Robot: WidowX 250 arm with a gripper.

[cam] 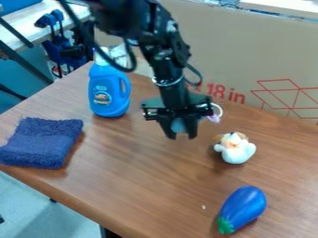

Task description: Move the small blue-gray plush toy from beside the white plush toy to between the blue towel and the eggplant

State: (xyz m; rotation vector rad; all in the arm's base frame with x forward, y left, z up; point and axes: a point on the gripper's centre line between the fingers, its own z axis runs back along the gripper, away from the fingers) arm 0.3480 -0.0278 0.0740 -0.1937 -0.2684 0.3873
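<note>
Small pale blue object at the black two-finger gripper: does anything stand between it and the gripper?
Nothing visible does. The object is held by the gripper, between its fingers. The blue plastic bottle and the small white-and-brown toy stand off to either side.

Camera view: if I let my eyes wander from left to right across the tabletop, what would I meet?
Blue towel → blue bottle → white toy.
</note>
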